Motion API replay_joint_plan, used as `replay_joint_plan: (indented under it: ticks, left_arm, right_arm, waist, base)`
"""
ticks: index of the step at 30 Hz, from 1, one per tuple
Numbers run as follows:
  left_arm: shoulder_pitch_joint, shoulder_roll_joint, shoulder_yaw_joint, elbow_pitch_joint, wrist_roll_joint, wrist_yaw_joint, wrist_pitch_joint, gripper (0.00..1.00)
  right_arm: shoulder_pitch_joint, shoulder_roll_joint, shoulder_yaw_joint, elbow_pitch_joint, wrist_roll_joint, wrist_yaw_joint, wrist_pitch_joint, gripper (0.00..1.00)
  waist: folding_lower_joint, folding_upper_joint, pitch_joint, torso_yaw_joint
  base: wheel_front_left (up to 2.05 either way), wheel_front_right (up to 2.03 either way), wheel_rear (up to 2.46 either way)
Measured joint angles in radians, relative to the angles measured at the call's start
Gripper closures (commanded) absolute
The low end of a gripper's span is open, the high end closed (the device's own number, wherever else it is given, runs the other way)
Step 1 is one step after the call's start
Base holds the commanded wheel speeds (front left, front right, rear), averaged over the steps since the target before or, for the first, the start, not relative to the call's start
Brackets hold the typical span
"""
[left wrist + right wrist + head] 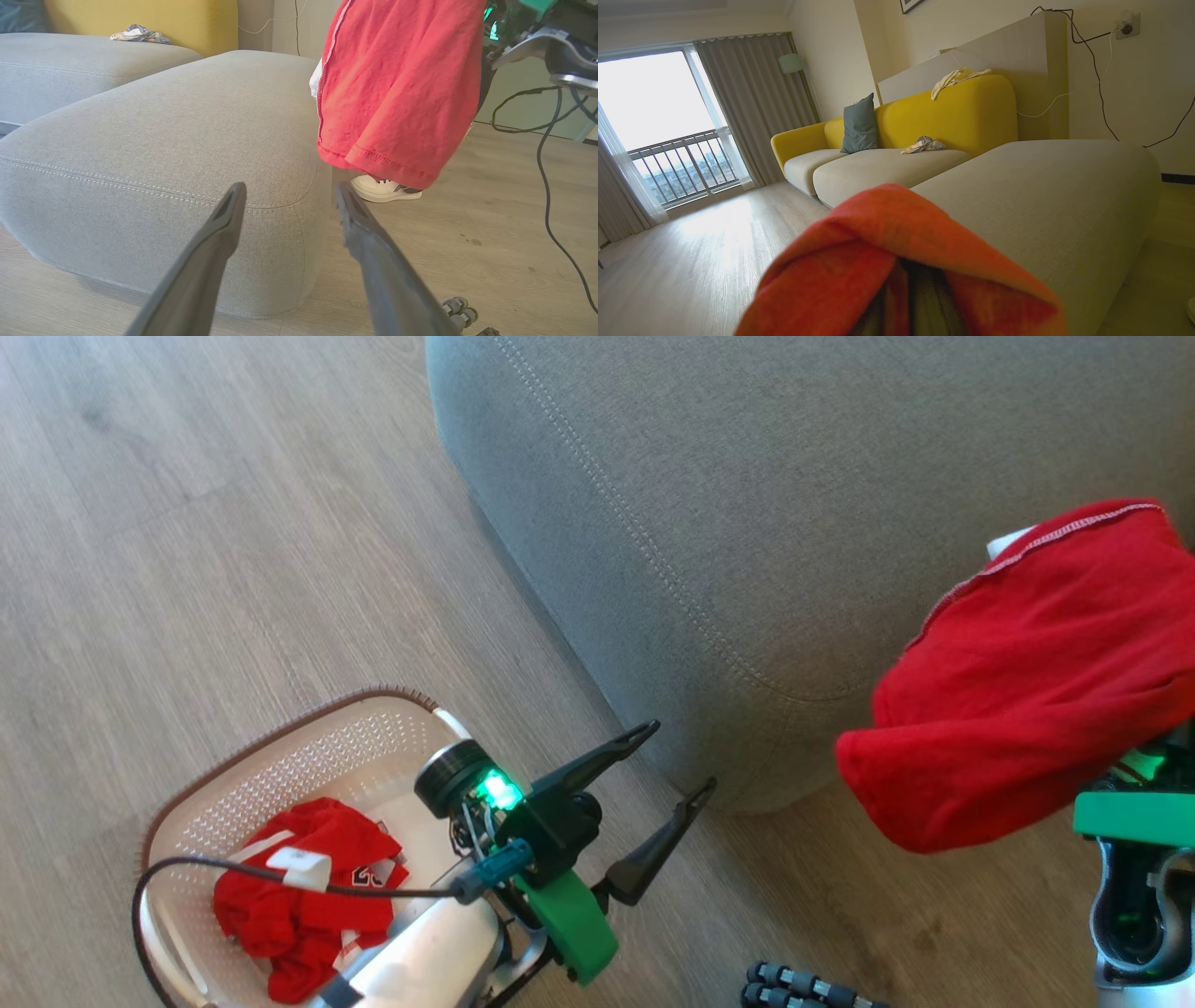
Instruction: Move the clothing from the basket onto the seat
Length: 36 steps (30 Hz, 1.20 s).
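The grey seat spans the upper head view, its rounded corner close to my left gripper. That gripper is open and holds nothing; in the left wrist view its fingers point at the seat's corner. The cream basket stands on the floor at lower left with a crumpled red garment inside. A second red garment hangs from my right gripper beside the seat's right edge. The cloth covers that gripper's fingers, which look pressed together under it, and it dangles above the floor.
A white shoe rests on the wood floor by the seat's corner. A black cable arcs over the basket, and another hangs under my right arm. Small rollers sit at the bottom edge. A yellow sofa back rises behind the cushions.
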Motion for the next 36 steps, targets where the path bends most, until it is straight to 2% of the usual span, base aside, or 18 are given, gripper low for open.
replay_joint_plan:
  ticks: [11, 18, 23, 28, 31, 36]
  left_arm:
    - [0.001, 0.006, 0.026, -0.03, 0.005, 0.0, 0.0, 0.0]
    - [0.002, 0.009, 0.099, -0.048, 0.059, 0.0, 0.0, 0.0]
    - [-0.001, 0.029, 0.111, -0.068, 0.092, 0.0, 0.0, 0.0]
    - [-0.015, 0.066, 0.105, -0.085, 0.109, 0.0, 0.0, 0.0]
    - [-0.044, 0.071, 0.095, -0.091, 0.109, 0.0, 0.0, 0.0]
    - [-0.073, 0.085, 0.077, -0.113, 0.109, 0.0, 0.0, 0.0]
  right_arm:
    - [-0.014, 0.0, -0.022, -0.012, -0.032, 0.0, 0.0, 1.0]
    - [-0.179, -0.004, -0.029, -0.012, -0.094, 0.0, -0.002, 1.0]
    - [-0.345, -0.078, -0.018, 0.041, -0.077, 0.0, -0.003, 1.0]
    - [-0.534, -0.184, -0.022, 0.134, -0.06, 0.0, -0.003, 1.0]
    - [-0.627, -0.248, -0.042, 0.21, -0.045, 0.0, -0.003, 1.0]
    - [-0.768, -0.319, -0.058, 0.34, -0.028, 0.0, -0.003, 1.0]
  waist:
    - [0.0, 0.0, 0.006, 0.005]
    - [0.0, 0.0, 0.049, 0.011]
    - [0.0001, 0.0, 0.109, 0.014]
    - [0.0002, 0.0, 0.175, 0.025]
    - [0.0002, 0.0, 0.203, 0.052]
    - [0.0001, 0.0, 0.254, 0.096]
  base:
    - [0.0, 0.0, 0.0]
    - [0.0, 0.0, 0.0]
    - [0.0, 0.0, 0.0]
    - [0.0, 0.0, 0.0]
    - [0.0, 0.0, 0.0]
    - [0.0, 0.0, 0.0]
